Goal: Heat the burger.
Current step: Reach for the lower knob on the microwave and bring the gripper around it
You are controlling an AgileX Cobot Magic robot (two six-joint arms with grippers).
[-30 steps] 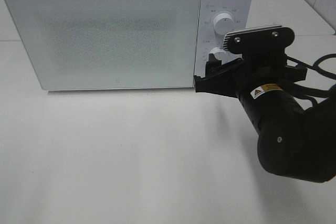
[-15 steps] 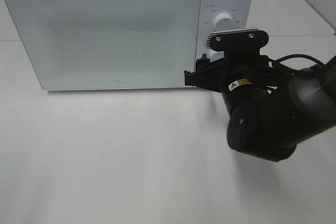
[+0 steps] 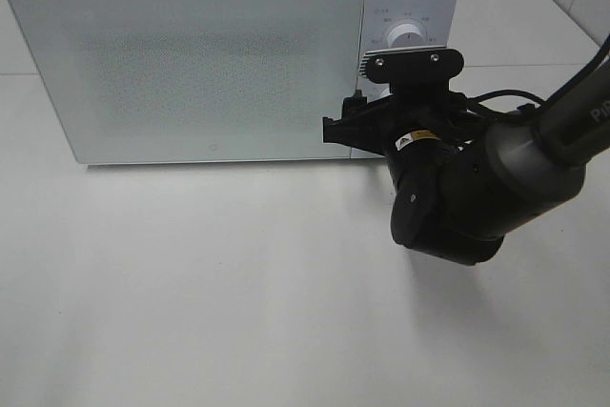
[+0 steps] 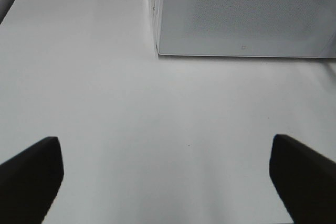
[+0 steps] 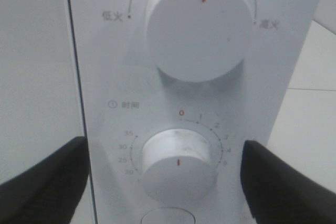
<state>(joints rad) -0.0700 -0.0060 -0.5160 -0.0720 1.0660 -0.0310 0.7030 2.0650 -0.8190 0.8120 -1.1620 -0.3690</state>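
Faces a shut white boxy microwave [image 3: 191, 64] on white bench [image 3: 191, 312]; flanks its lower round white dial [image 5: 178, 163] with right jaws wide, empty; left jaws likewise.

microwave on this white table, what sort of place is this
Probably a robot test bench staged as a kitchen: a white microwave, a plain white table, and a black robot arm at the dials.

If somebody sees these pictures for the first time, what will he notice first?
The large white microwave at the back of the table, its door closed, dominates the high view. Right in front of its control panel the black right gripper stands open, one finger on each side of the lower dial, without touching it.
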